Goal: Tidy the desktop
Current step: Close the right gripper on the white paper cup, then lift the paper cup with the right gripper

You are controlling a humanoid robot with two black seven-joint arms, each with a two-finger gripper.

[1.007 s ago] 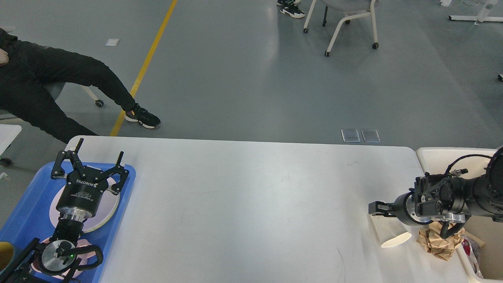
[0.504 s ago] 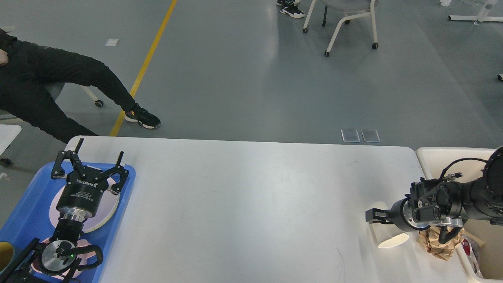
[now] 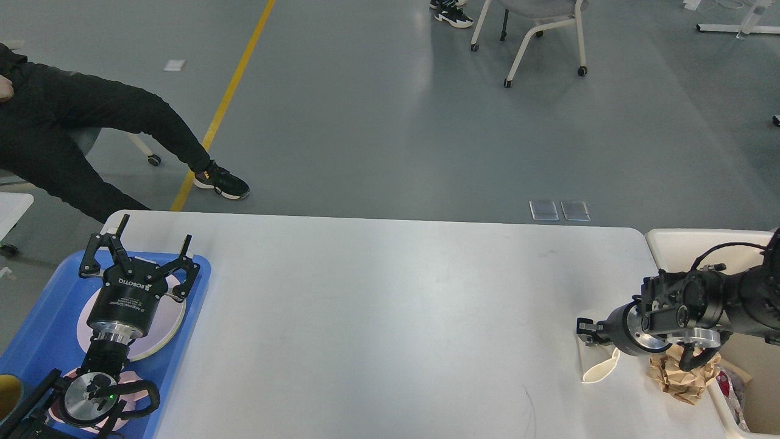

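1. Since the earlier frames your right gripper [image 3: 586, 332] has shifted slightly over the right end of the desktop [image 3: 390, 317], and the white paper cup [image 3: 597, 363] in its grip now looks squashed: its mouth, a wide oval half a second ago, shows as a thin crescent. Your left gripper [image 3: 143, 253] has not moved.
2. Head view, right side: the right jaws are closed on the paper cup, which lies on its side with its flattened rim pointing toward you, below the fingertips. The fingers are small and dark, so you cannot make out how deeply they bite.
3. Just behind the right jaws, under the wrist, a crumpled ball of brown paper [image 3: 681, 378] sits on the desktop near its right edge. Beyond it stands the beige bin [image 3: 688, 244], touching or just beside the table end.
4. Head view, left side: the left jaws stand spread wide and hold nothing, hovering over a pale round plate [image 3: 164, 332] in the blue tray [image 3: 42, 323].
5. The desktop stretches between the two jaws, bare white across its middle.
6. A seated person in black [image 3: 79, 140] and a wheeled chair [image 3: 536, 30] are on the grey floor far beyond both jaws.
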